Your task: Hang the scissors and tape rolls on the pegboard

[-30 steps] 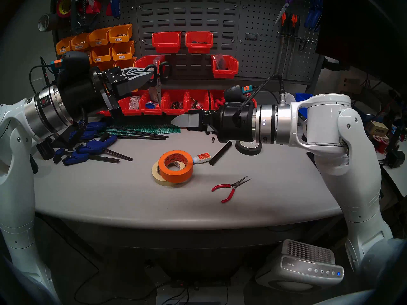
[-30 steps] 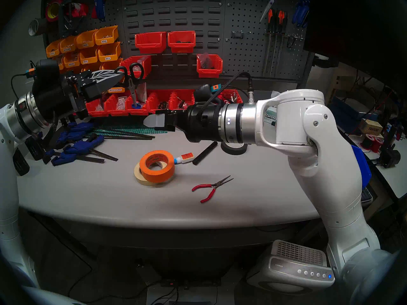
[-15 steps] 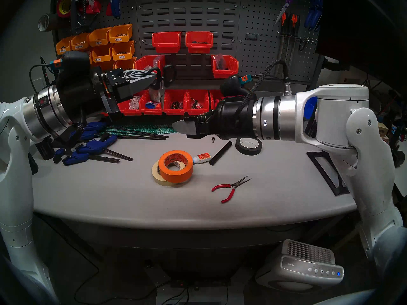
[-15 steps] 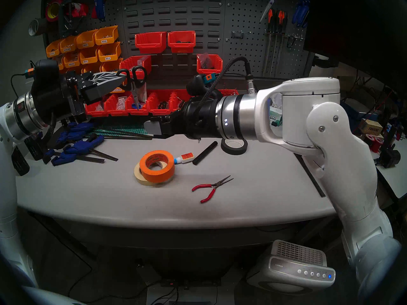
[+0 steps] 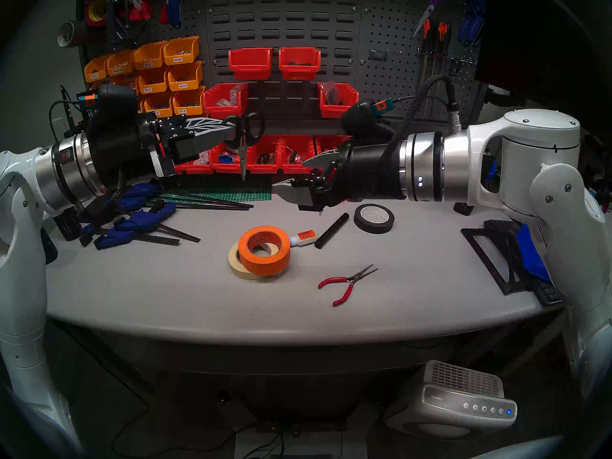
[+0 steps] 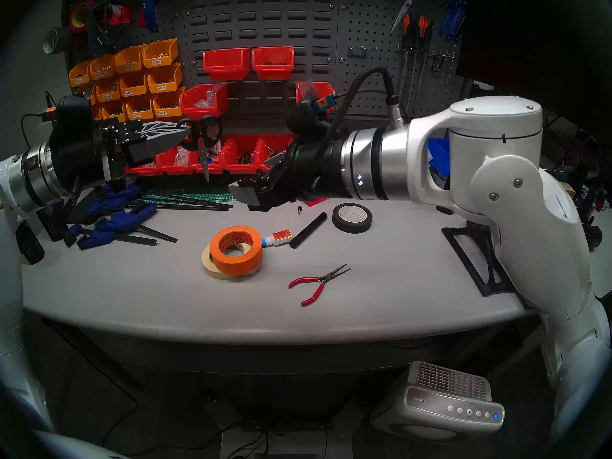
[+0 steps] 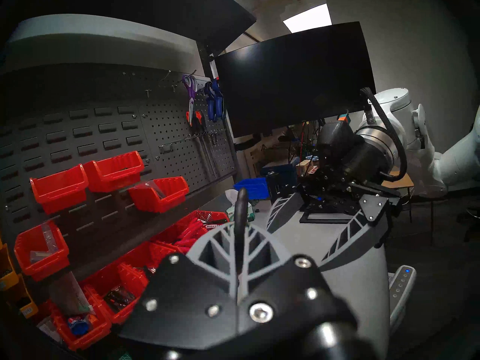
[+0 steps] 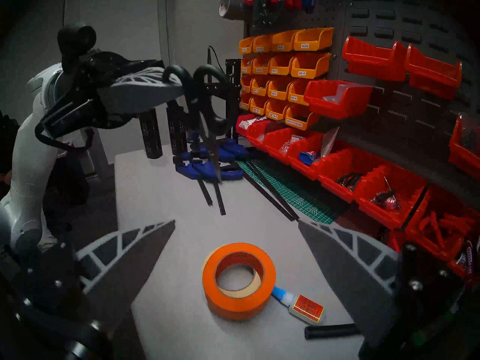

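- The grey table (image 5: 165, 289) is the landmark; nearest its front edge lie red-handled pliers (image 5: 346, 282), flat, toward the right.
- Just behind the pliers, near the table's middle, the orange tape roll (image 5: 264, 250) leans on the cream tape roll (image 5: 239, 262), overlapping it; both rest on the table.
- A small glue bottle (image 5: 303, 238) touches the orange roll's right side, and a black stick (image 5: 331, 230) lies just past the bottle.
- A black tape roll (image 5: 374, 218) lies flat further back on the table's right part.
- Blue clamps (image 5: 132, 223) are heaped on the table's left part, next to a green cutting mat (image 5: 218, 194) at the rear.
- The right gripper (image 5: 293, 178) hangs above the table's rear middle, its two fingers spread wide apart with nothing between them; in its own wrist view the orange roll lies below the gap.
- The left gripper (image 5: 231, 132) hangs above the table's rear left, pointing level, its fingers pressed together on one black handle loop of the scissors (image 5: 246, 140).
- The scissors dangle from that grip, blades closed and pointing down, well above the table and in front of the red bins (image 5: 261, 153).
- The pegboard (image 5: 390, 74) stands behind the table's right rear, with purple scissors (image 5: 430, 8) and screwdrivers (image 5: 433, 34) hanging on it.
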### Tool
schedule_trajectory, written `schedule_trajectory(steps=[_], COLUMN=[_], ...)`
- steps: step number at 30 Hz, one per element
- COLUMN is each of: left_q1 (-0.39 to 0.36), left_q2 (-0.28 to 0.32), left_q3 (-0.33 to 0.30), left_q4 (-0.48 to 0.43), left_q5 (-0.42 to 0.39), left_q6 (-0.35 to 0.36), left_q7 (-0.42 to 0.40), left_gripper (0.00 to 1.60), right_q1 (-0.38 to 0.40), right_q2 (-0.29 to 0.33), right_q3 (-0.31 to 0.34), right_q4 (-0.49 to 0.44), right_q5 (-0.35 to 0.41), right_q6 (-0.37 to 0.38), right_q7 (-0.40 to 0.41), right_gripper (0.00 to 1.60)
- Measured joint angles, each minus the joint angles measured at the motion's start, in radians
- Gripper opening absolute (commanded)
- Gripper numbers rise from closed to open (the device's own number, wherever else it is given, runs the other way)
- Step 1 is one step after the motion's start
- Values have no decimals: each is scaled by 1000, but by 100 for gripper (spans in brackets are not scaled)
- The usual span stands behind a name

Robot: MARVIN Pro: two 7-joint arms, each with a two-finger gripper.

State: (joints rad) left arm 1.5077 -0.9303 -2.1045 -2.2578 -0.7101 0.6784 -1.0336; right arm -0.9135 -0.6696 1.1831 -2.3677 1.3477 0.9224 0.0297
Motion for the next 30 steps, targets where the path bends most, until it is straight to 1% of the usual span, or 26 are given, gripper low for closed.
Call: schedule_trajectory(steps=[2,3,6,12,16,18,19,20,21,23,25,26,27,29,30], left_q1=[0,-1,-2,-9,-18,-22,-26,-27,-31,-34,-37,-38,-39,-40,-41], left_q2=[1,1,0,-8,-14,-15,-17,-17,-19,-21,-22,-23,-25,-26,-28], left_q3=[0,0,0,-2,-3,-3,-2,-2,-1,-1,0,0,0,1,1], left_q4=[-1,-1,-2,-7,-8,-8,-8,-8,-8,-8,-8,-8,-9,-11,-13], left_q5=[-8,-15,-28,-56,-73,-81,-88,-91,-103,-111,-124,-128,-141,-153,-165], left_q6=[14,27,52,98,124,135,147,151,169,181,199,203,217,229,239], left_q7=[-5,-8,-14,-20,2,11,21,25,42,54,73,77,92,104,115], left_gripper=[0,0,0,0,0,0,0,0,0,0,0,0,0,0,0], right_q1=[0,-2,-9,-21,-28,-30,-31,-31,-32,-33,-33,-33,-33,-33,-32], right_q2=[7,12,20,32,36,38,40,40,41,43,44,45,45,46,46], right_q3=[0,2,9,21,27,28,28,28,26,24,20,19,14,9,4], right_q4=[0,0,11,54,94,106,116,119,129,137,152,155,165,173,183], right_q5=[-24,-42,-66,-96,-113,-119,-127,-129,-138,-145,-159,-161,-170,-178,-187], right_q6=[-21,-42,-87,-163,-226,-246,-268,-274,-298,-318,-353,-360,-383,-402,-418], right_q7=[31,60,121,224,309,335,364,372,403,429,474,483,513,539,564], right_gripper=[160,160,160,160,160,160,160,160,160,160,160,160,160,160,160])
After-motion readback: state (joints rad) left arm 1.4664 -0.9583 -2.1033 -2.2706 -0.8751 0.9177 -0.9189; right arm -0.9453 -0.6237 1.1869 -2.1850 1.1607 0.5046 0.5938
